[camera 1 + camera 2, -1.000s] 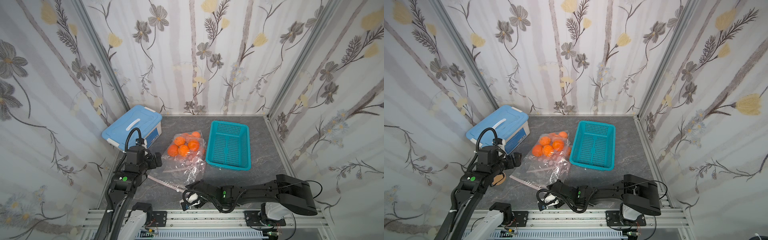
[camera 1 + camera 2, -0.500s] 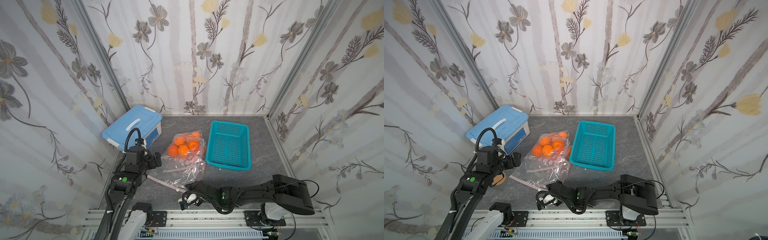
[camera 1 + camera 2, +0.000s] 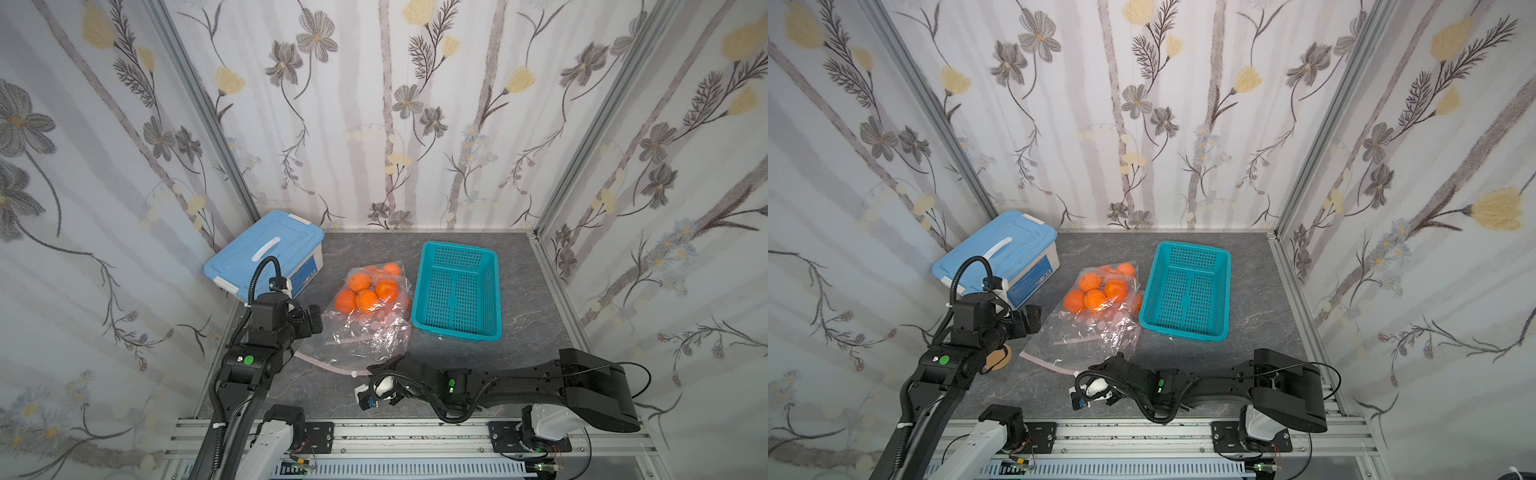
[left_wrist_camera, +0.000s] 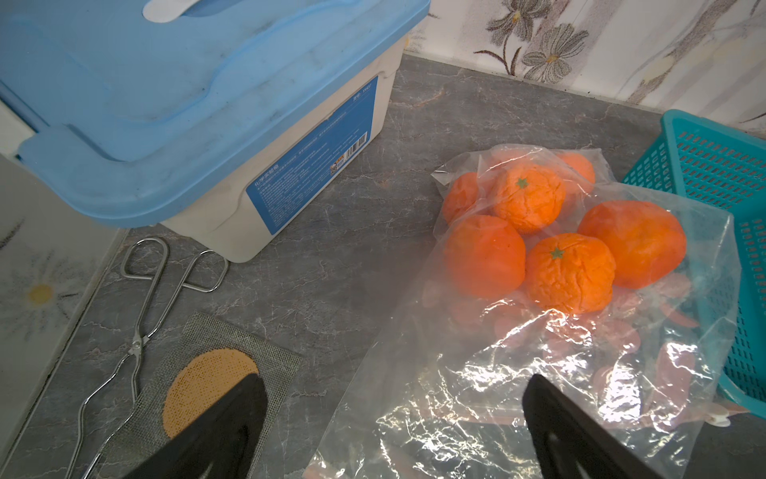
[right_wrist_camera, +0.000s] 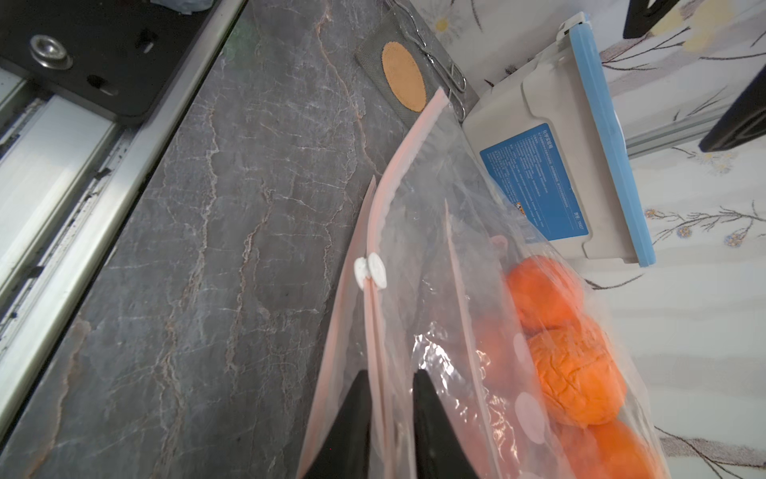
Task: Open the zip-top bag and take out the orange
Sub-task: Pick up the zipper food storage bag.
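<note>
A clear zip-top bag [image 3: 374, 332] [image 3: 1088, 336] lies flat mid-table with several oranges [image 3: 365, 297] [image 4: 568, 278] bunched at its far end. Its pink zip strip [image 5: 383, 215] runs along the near edge and carries a white slider [image 5: 370, 271] [image 3: 354, 374]. My right gripper [image 5: 389, 375] [image 3: 379, 367] is at the bag's near right corner, fingers narrowed on either side of the zip strip. My left gripper [image 4: 393, 383] [image 3: 313, 321] hovers wide open over the bag's left edge, holding nothing.
A blue-lidded box [image 3: 266, 255] stands at the back left and a teal basket [image 3: 457, 286] sits right of the bag. Metal tongs [image 4: 143, 315] and a mesh pad with an orange disc [image 4: 207, 385] lie by the left wall, under my left arm.
My right gripper's jaws have closed in from wide apart onto the bag's zip edge. The left arm and the bag have stayed put.
</note>
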Robot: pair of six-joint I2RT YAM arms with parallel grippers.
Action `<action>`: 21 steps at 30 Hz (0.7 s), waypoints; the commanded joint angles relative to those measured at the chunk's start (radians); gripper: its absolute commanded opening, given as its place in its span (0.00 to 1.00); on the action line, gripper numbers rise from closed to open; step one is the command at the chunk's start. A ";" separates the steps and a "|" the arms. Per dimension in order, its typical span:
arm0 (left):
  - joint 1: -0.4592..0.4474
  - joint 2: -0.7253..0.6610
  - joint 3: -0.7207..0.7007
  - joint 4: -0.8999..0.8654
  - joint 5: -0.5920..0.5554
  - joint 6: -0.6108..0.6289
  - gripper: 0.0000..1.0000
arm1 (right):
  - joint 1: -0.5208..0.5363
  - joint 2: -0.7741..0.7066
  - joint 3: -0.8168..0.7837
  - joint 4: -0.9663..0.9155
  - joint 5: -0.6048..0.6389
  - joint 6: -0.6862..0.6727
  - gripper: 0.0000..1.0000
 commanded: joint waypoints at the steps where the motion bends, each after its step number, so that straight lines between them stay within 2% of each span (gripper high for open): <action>1: -0.001 -0.004 -0.004 0.015 -0.006 0.005 1.00 | -0.019 -0.009 0.038 0.045 -0.037 0.041 0.16; 4: -0.001 -0.007 -0.004 0.018 -0.001 0.005 1.00 | -0.045 -0.018 0.047 0.038 -0.071 0.069 0.04; 6: 0.001 -0.008 -0.007 0.021 0.007 0.006 1.00 | -0.064 -0.025 0.050 0.040 -0.103 0.089 0.00; 11: -0.001 -0.020 -0.011 0.063 0.068 0.030 1.00 | -0.134 -0.064 0.056 0.044 -0.184 0.133 0.00; 16: -0.003 -0.024 0.041 0.191 0.282 0.117 1.00 | -0.277 -0.153 0.084 -0.035 -0.383 0.178 0.00; 18: -0.002 -0.027 0.101 0.234 0.224 0.138 1.00 | -0.345 -0.186 0.087 -0.057 -0.474 0.200 0.00; 19: -0.002 -0.036 0.117 0.261 0.232 0.180 1.00 | -0.369 -0.202 0.083 -0.051 -0.499 0.209 0.00; 21: -0.009 -0.033 0.163 0.289 0.355 0.289 1.00 | -0.412 -0.236 0.070 -0.037 -0.543 0.227 0.00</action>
